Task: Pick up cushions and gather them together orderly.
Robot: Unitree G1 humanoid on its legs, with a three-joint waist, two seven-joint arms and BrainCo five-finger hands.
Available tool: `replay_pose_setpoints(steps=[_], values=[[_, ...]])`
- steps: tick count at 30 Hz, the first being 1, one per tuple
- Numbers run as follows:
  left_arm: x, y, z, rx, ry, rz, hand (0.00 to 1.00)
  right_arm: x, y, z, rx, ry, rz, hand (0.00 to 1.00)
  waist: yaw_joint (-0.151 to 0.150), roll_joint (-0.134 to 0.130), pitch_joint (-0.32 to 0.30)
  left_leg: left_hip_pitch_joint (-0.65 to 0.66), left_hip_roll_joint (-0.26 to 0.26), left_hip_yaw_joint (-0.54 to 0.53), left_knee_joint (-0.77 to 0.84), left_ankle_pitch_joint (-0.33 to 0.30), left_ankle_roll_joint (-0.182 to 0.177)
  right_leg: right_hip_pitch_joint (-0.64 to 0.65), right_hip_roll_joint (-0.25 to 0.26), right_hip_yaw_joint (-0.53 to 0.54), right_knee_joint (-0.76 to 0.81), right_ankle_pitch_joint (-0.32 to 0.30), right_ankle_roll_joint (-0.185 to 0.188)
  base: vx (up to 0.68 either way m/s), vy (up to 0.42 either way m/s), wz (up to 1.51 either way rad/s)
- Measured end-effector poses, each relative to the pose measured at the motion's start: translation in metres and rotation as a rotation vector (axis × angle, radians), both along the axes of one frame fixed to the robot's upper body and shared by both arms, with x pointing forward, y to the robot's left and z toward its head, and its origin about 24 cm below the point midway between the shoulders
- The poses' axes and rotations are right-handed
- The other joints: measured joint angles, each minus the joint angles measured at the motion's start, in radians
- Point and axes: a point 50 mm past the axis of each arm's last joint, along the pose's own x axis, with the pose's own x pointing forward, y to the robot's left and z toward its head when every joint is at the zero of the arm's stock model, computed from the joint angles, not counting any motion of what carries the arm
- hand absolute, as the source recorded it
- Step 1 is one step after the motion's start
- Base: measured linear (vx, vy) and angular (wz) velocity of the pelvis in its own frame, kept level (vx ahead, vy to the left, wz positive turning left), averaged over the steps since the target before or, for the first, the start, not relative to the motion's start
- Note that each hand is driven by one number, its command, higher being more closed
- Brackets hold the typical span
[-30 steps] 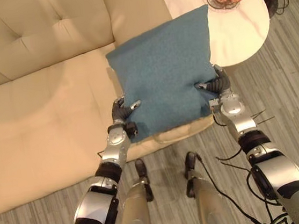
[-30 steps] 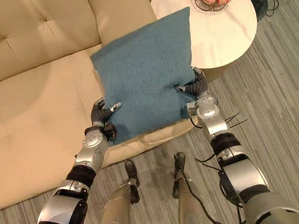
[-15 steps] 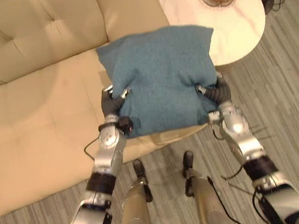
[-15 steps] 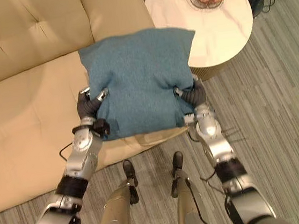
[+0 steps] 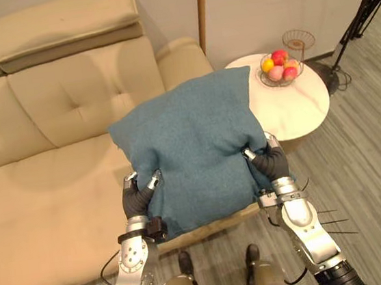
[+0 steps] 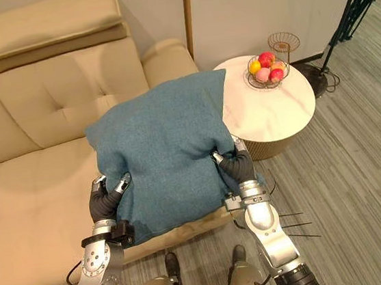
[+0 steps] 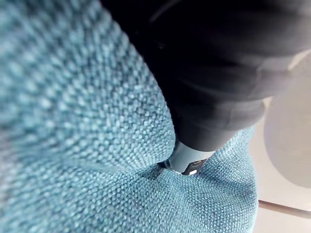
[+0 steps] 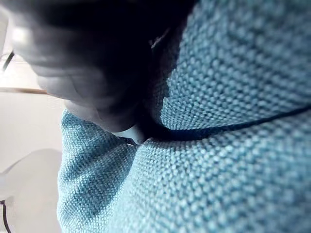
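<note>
A teal woven cushion (image 5: 195,152) hangs in the air above the front edge of the beige sofa (image 5: 48,159), held between both hands. My left hand (image 5: 139,198) pinches its lower left edge, fingers curled into the cloth. My right hand (image 5: 270,163) is curled on the right edge, the thumb pressed into the fabric. In the left wrist view the teal cushion (image 7: 73,145) lies against the hand's dark cover (image 7: 214,73). The right wrist view shows the same teal cloth (image 8: 233,145) folded round the hand (image 8: 107,87).
A round white side table (image 5: 289,104) stands right of the sofa, bearing a wire basket of fruit (image 5: 277,69) and a smaller wire basket (image 5: 296,38). A black tripod (image 5: 361,13) stands at the far right. Grey plank floor (image 5: 372,163) lies to the right.
Both hands have lifted the cushion higher off the sofa seat and toward me. The camera has tilted up, so the sofa back, wall and tripod have come into view.
</note>
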Motion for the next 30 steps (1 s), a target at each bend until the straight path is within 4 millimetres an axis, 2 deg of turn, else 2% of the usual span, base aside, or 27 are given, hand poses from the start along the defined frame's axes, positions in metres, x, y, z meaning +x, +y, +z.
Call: replay_pose_setpoints(steps=[1, 2, 4, 5, 6, 7, 8, 9, 10, 11, 12, 13, 14, 15, 16, 17, 18, 19, 21, 23, 27, 30], values=[[0.000, 0.000, 0.000, -0.001, -0.003, 0.000, 1.00, 0.002, 0.001, 0.000, -0.001, 0.001, 0.002, 1.00, 0.023, 0.001, -0.001, -0.047, -0.005, -0.034, 0.039, 0.005, -0.008, 0.021, 0.021, 0.034, -0.027, -0.043, 0.005, -0.15, -0.261, 1.07], [0.000, 0.000, 0.000, -0.003, -0.001, 0.001, 1.00, 0.004, 0.001, 0.000, -0.005, 0.000, 0.003, 1.00, 0.029, 0.010, -0.004, -0.070, -0.003, -0.056, 0.044, 0.014, -0.021, 0.030, 0.041, 0.030, -0.062, -0.064, 0.015, -0.21, -0.258, 0.86], [0.000, -0.001, 0.000, -0.008, -0.003, -0.001, 1.00, 0.009, 0.001, 0.003, -0.013, -0.010, 0.006, 1.00, 0.069, 0.044, -0.025, -0.149, 0.035, -0.121, -0.019, 0.103, -0.053, 0.068, 0.078, -0.026, -0.280, -0.133, 0.011, -0.26, -0.251, 0.60], [0.000, -0.001, 0.001, -0.009, -0.004, 0.000, 1.00, 0.011, 0.001, 0.005, -0.013, -0.018, 0.009, 1.00, 0.073, 0.051, -0.025, -0.168, 0.048, -0.138, -0.042, 0.130, -0.063, 0.075, 0.091, -0.044, -0.323, -0.144, 0.019, -0.31, -0.286, 0.50], [0.000, -0.005, -0.001, -0.027, 0.002, 0.000, 1.00, 0.014, -0.001, 0.005, -0.024, -0.019, 0.008, 1.00, 0.064, 0.095, -0.019, -0.184, 0.081, -0.180, -0.087, 0.174, -0.056, 0.067, 0.140, -0.079, -0.344, -0.119, -0.005, -0.36, -0.291, 0.56], [0.000, -0.008, -0.001, -0.045, 0.005, -0.002, 1.00, 0.017, -0.005, -0.001, -0.038, 0.006, -0.006, 1.00, 0.067, 0.113, -0.019, -0.172, 0.123, -0.174, -0.171, 0.174, 0.016, 0.057, 0.183, -0.109, -0.344, -0.094, -0.033, -0.41, -0.335, 1.04], [0.001, -0.011, -0.001, -0.052, 0.008, -0.011, 1.00, 0.018, -0.009, -0.007, -0.044, 0.035, -0.029, 1.00, 0.047, 0.105, -0.019, -0.161, 0.143, -0.089, -0.227, 0.053, 0.134, 0.062, 0.178, -0.157, -0.368, -0.066, -0.054, -0.33, -0.246, 1.15], [0.002, -0.014, 0.001, -0.054, 0.001, -0.024, 1.00, 0.019, -0.013, -0.008, -0.044, 0.037, -0.045, 1.00, 0.038, 0.090, -0.012, -0.172, 0.138, -0.048, -0.214, -0.001, 0.121, 0.062, 0.153, -0.182, -0.387, -0.056, -0.061, -0.32, -0.161, 1.24], [0.004, -0.021, 0.003, -0.067, -0.007, -0.057, 1.00, 0.020, -0.019, -0.009, -0.040, 0.043, -0.079, 1.00, 0.036, 0.065, 0.002, -0.189, 0.121, 0.019, -0.102, -0.001, 0.074, 0.059, 0.115, -0.213, -0.399, -0.036, -0.074, -0.31, -0.125, 1.07], [0.004, -0.028, 0.002, -0.078, -0.002, -0.086, 1.00, 0.020, -0.023, -0.011, -0.040, 0.051, -0.093, 1.00, 0.025, 0.056, -0.004, -0.195, 0.094, 0.065, 0.016, 0.007, 0.061, 0.061, 0.081, -0.239, -0.438, 0.001, -0.077, -0.30, -0.114, 0.85], [0.004, -0.029, 0.002, -0.079, -0.005, -0.093, 1.00, 0.020, -0.025, -0.010, -0.038, 0.050, -0.098, 1.00, 0.014, 0.057, -0.006, -0.192, 0.084, 0.086, 0.065, 0.006, 0.060, 0.061, 0.071, -0.253, -0.460, 0.025, -0.076, -0.27, -0.120, 0.73], [0.005, -0.030, 0.003, -0.081, -0.013, -0.100, 1.00, 0.020, -0.027, -0.010, -0.035, 0.049, -0.108, 1.00, 0.004, 0.066, -0.011, -0.163, 0.090, 0.129, 0.148, -0.015, 0.042, 0.060, 0.067, -0.268, -0.506, 0.069, -0.078, -0.27, -0.052, 0.42], [0.006, -0.030, 0.005, -0.082, -0.020, -0.102, 1.00, 0.020, -0.027, -0.010, -0.032, 0.049, -0.108, 1.00, 0.002, 0.073, -0.015, -0.099, 0.103, 0.164, 0.163, -0.052, 0.018, 0.063, 0.075, -0.270, -0.544, 0.097, -0.082, -0.26, -0.022, 0.29], [0.006, -0.030, 0.005, -0.083, -0.020, -0.102, 1.00, 0.020, -0.027, -0.010, -0.031, 0.049, -0.109, 1.00, 0.001, 0.081, -0.021, -0.054, 0.103, 0.176, 0.135, -0.062, 0.005, 0.064, 0.085, -0.269, -0.564, 0.108, -0.080, -0.22, 0.031, 0.25], [0.006, -0.032, 0.005, -0.088, -0.022, -0.106, 1.00, 0.019, -0.029, -0.009, -0.027, 0.045, -0.116, 1.00, -0.009, 0.093, -0.028, 0.024, 0.102, 0.173, 0.002, -0.092, -0.040, 0.065, 0.098, -0.286, -0.593, 0.125, -0.062, -0.19, 0.057, 0.33], [0.007, -0.033, 0.006, -0.084, -0.024, -0.111, 1.00, 0.019, -0.029, -0.009, -0.015, 0.047, -0.125, 1.00, -0.013, 0.083, -0.025, 0.039, 0.096, 0.171, -0.053, -0.077, -0.057, 0.064, 0.092, -0.290, -0.602, 0.132, -0.056, -0.21, 0.079, 0.49], [0.008, -0.034, 0.004, -0.079, -0.015, -0.121, 1.00, 0.017, -0.030, -0.012, 0.011, 0.060, -0.135, 1.00, -0.012, 0.067, -0.031, 0.046, 0.085, 0.172, -0.084, -0.042, -0.059, 0.068, 0.089, -0.288, -0.631, 0.161, -0.043, -0.17, 0.077, 0.31], [0.007, -0.034, -0.001, -0.070, 0.005, -0.125, 1.00, 0.014, -0.030, -0.015, 0.032, 0.075, -0.145, 1.00, -0.002, 0.057, -0.036, 0.044, 0.080, 0.177, -0.075, -0.040, -0.052, 0.083, 0.084, -0.288, -0.662, 0.183, -0.044, -0.14, 0.097, 0.16], [0.004, -0.034, -0.004, -0.071, 0.019, -0.124, 1.00, 0.010, -0.029, -0.019, 0.055, 0.090, -0.148, 1.00, 0.015, 0.053, -0.045, 0.026, 0.070, 0.178, -0.046, -0.058, -0.035, 0.096, 0.076, -0.289, -0.695, 0.210, -0.034, -0.13, 0.121, 0.01], [0.004, -0.033, -0.004, -0.067, 0.018, -0.125, 1.00, 0.009, -0.027, -0.018, 0.061, 0.085, -0.145, 1.00, 0.017, 0.053, -0.047, 0.006, 0.064, 0.182, -0.029, -0.062, -0.030, 0.094, 0.072, -0.288, -0.715, 0.227, -0.029, -0.12, 0.101, 0.02], [0.003, -0.033, -0.004, -0.061, 0.018, -0.133, 1.00, 0.009, -0.026, -0.018, 0.069, 0.086, -0.143, 1.00, 0.017, 0.045, -0.054, -0.027, 0.063, 0.193, 0.023, -0.076, -0.016, 0.091, 0.063, -0.283, -0.747, 0.246, -0.028, -0.04, 0.072, -0.07], [0.002, -0.033, -0.005, -0.062, 0.020, -0.135, 1.00, 0.009, -0.026, -0.018, 0.074, 0.087, -0.138, 1.00, 0.019, 0.044, -0.054, -0.042, 0.057, 0.196, 0.076, -0.115, -0.007, 0.068, 0.052, -0.278, -0.689, 0.220, -0.017, 0.00, 0.096, -0.09]])
